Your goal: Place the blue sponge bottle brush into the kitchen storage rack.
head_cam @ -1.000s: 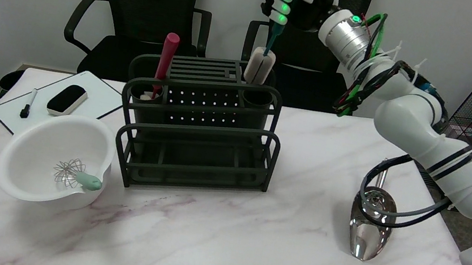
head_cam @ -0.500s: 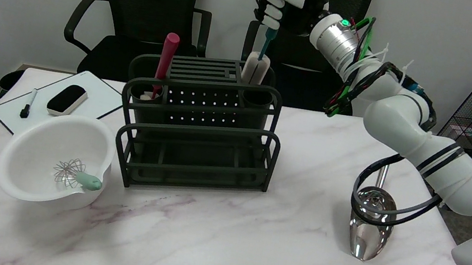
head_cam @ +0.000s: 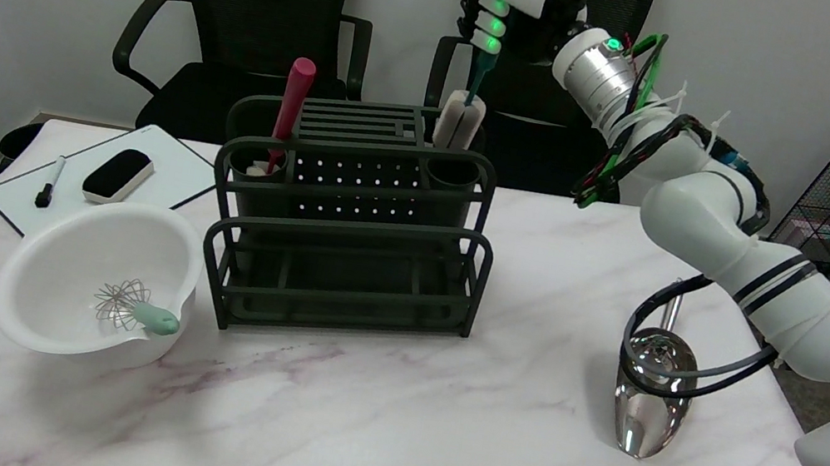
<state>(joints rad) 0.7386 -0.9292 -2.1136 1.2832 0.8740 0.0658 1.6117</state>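
Observation:
My right hand (head_cam: 508, 4) hangs above the back right corner of the dark storage rack (head_cam: 355, 214) and grips the teal handle of the bottle brush (head_cam: 461, 118). The brush points down at a slant, its head to the left. Its pale sponge head shows just above the rack's top rail, over the round cup (head_cam: 452, 174) at the rack's right end. How deep the sponge tip reaches behind the rail is hidden.
A red-handled brush (head_cam: 291, 104) stands in the rack's left cup. A white bowl (head_cam: 87, 288) holding a small whisk (head_cam: 136, 310) sits at the left. Behind it lies a whiteboard (head_cam: 172, 171) with an eraser and a marker. A shiny metal scoop (head_cam: 649, 395) rests on the right.
The hand came down from its higher position and the sponge head sank lower, toward the rack's right rear corner. In the last half second the hand shifted slightly right with the brush.

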